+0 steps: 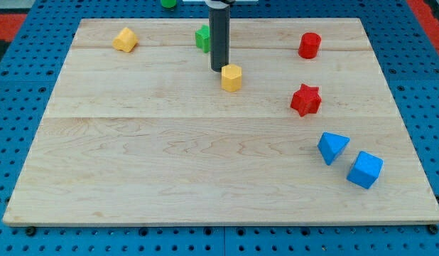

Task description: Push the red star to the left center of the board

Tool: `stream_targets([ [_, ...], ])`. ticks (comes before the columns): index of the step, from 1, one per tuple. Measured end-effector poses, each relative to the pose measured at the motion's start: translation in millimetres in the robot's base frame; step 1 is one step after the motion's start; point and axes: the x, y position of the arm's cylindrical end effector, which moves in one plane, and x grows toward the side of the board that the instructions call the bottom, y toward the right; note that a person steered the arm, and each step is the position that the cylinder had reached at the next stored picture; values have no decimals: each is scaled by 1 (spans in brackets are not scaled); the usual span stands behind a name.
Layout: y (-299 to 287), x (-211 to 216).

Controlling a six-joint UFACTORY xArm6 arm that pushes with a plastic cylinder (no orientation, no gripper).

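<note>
Nearest the view's bottom sit a blue cube and a blue triangular block, close together on the tabletop. Above them, at right centre, lies the red star, flat, with no clear long axis. I carry no claw; my tip rests just left of the yellow hexagonal block, well left of the star.

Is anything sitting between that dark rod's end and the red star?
In the camera view, only the yellow hexagonal block lies between my tip and the red star, right beside the tip; beyond it, bare wood.
</note>
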Motion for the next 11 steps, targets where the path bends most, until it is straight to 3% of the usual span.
stream_targets([
  [1,12,2],
  [3,136,-5],
  [4,135,53],
  [7,191,79],
  [9,100,102],
  [10,134,108],
  [11,87,129],
])
